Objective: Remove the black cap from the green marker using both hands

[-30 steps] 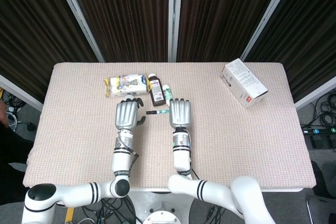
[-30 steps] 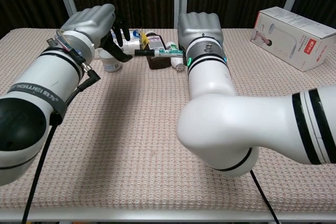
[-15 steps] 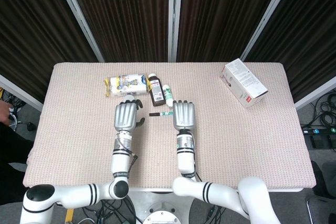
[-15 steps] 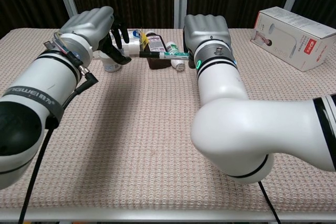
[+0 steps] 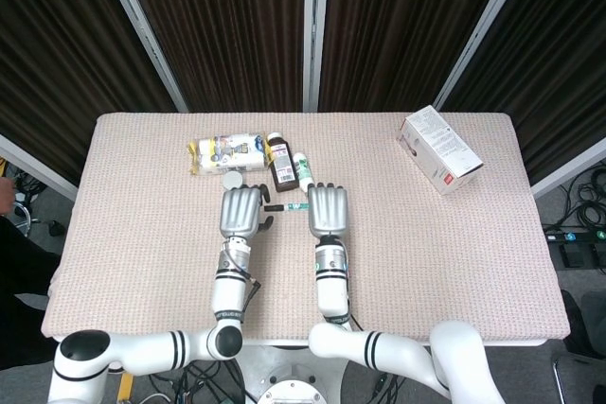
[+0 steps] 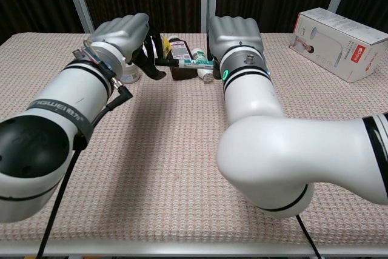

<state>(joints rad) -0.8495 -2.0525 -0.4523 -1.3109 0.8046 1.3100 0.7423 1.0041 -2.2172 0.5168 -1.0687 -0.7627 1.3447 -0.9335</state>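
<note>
Just slid the left hand in toward the middle, right up to the cap. Had a clear gap there half a second ago; has almost none now. Means a nearly finished reach and no pull yet. Still shows the cap on, black end tight against the green body.

Grips the marker in the right hand, fingers curled down over one end, leaving only the cap side poking out. Holds it up off the bench, between the two hands and just in front of the brown bottle.

Shows the dark left fingers curled by the tip of the cap in the chest view, touching it or very nearly. Cannot tell if closed on it yet, so best not to call that a grip.

Lies flat and level, long way running side to side across the bench. Points the cap end to the left, straight at the left hand. Hides the other end inside the right hand.

Looks lined up well for a straight tug apart along that same line. Likely needs a firm pinch on the cap first. Could slip off the smooth black end otherwise.
</note>
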